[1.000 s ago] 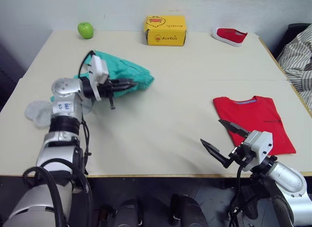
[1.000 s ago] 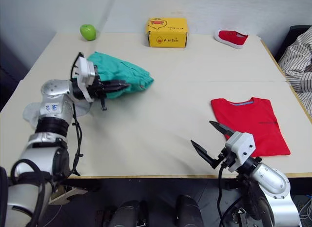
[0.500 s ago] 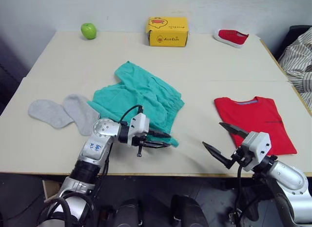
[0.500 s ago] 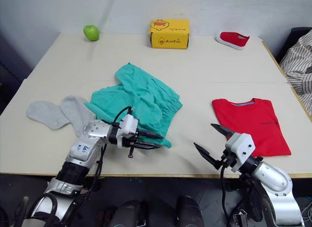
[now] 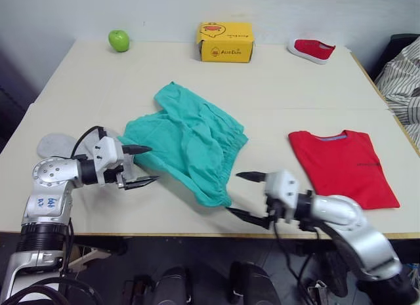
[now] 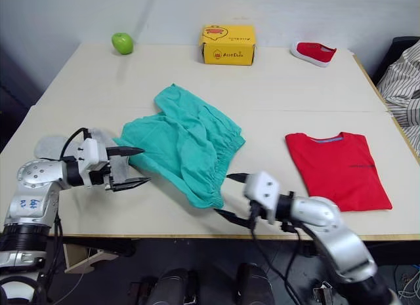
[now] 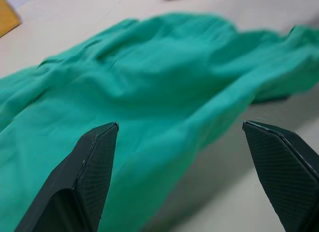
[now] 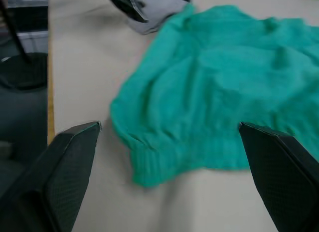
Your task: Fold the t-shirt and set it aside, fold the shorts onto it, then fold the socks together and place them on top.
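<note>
Flanking the shorts (image 5: 190,140), left pincer (image 5: 139,166) and right pincer (image 5: 246,195) gape empty.

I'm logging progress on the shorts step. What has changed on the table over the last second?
The left gripper dragged the shorts from a bunch at the far left out flat mid-table, then let go and drew back left, open. The right gripper swung left to the shorts' near edge, open. The socks were uncovered. The t-shirt stayed folded.
</note>
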Motion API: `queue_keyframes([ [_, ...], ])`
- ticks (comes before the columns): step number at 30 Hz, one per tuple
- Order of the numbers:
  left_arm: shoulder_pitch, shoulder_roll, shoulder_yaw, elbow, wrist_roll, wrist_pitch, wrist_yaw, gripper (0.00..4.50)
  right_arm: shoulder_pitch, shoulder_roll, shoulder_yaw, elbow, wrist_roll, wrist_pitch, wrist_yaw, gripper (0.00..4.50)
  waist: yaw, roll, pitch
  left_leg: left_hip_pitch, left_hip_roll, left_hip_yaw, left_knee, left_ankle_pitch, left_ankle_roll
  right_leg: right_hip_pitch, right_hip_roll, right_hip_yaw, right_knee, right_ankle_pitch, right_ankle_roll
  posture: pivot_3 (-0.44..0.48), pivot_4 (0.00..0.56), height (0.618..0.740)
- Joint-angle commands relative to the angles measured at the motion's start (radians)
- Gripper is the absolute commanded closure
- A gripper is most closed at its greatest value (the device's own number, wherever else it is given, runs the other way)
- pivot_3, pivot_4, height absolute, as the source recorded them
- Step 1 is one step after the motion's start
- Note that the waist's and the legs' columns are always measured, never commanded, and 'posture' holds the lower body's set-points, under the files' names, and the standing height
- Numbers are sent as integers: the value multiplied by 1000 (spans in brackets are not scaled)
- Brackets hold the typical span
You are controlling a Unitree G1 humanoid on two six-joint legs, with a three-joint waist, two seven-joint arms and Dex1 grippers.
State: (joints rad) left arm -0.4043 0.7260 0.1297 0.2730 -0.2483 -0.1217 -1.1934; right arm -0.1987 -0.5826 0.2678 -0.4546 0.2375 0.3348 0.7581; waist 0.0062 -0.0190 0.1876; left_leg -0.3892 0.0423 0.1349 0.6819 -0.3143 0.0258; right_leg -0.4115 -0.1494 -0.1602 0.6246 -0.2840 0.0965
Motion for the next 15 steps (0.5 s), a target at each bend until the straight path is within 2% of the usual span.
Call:
queue_keyframes([
  [1, 0, -5, -37, 37, 71, -123, 38, 312, -31, 30, 66, 48, -113, -3, -55, 0, 5, 0, 0, -1, -1, 0, 0, 0, 1, 0, -1, 0, 0, 0, 0, 0, 150, 740],
  [5, -38, -6, -82, 136, 160, -237, 99, 312, -60, 61, 131, 124, -217, -46, -77, 0, -4, 0, 0, -1, -2, 2, 0, -1, 2, 0, 0, 1, 1, 2, 2, 0, 150, 740],
  [8, -78, -4, -104, 200, 202, -293, 137, 273, -88, 86, 146, 189, -282, -106, -112, 584, -11, 0, 0, -1, -1, 3, 0, -1, 2, -1, 0, 1, 1, 2, 2, 0, 150, 740],
  [15, -143, -11, -122, 278, 203, -360, 160, 273, -123, 124, 103, 260, -318, -213, -152, 3111, -15, 0, 0, -1, 1, 7, 0, -1, 1, -2, 1, 1, 2, 2, 3, 0, 150, 740],
])
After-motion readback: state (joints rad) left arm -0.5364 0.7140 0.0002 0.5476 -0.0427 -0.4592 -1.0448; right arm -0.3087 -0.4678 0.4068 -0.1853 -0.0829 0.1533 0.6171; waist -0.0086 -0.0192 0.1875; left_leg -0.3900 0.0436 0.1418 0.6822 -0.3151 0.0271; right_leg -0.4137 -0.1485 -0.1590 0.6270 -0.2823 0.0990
